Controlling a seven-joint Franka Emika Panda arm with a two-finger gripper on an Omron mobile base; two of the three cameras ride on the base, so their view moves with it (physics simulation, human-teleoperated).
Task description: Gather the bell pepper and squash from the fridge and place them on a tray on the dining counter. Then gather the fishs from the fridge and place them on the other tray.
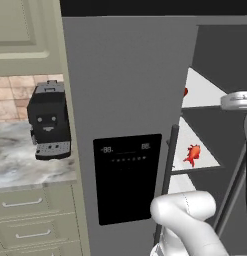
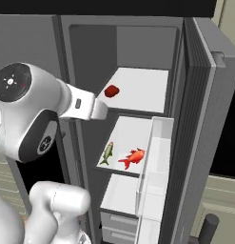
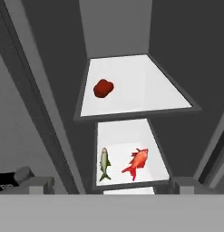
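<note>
The hand (image 3: 106,188) is released, jaws spread wide and grasping nothing, facing the open fridge (image 2: 195,95). The bell pepper (image 3: 103,88) lies on the upper shelf (image 3: 145,86); both fishs (image 3: 122,164) lie on the shelf below. Reaching in, the arm could clip the shelf edge or nudge the pepper rolling. The dispenser panel (image 1: 127,177) shows digits like "88".

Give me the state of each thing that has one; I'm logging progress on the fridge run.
fridge: right door open, left door shut.
bell pepper: lying on the upper shelf.
red fish: lying on the shelf below.
green fish: lying beside the red fish.
gripper: open, holding nothing.
</note>
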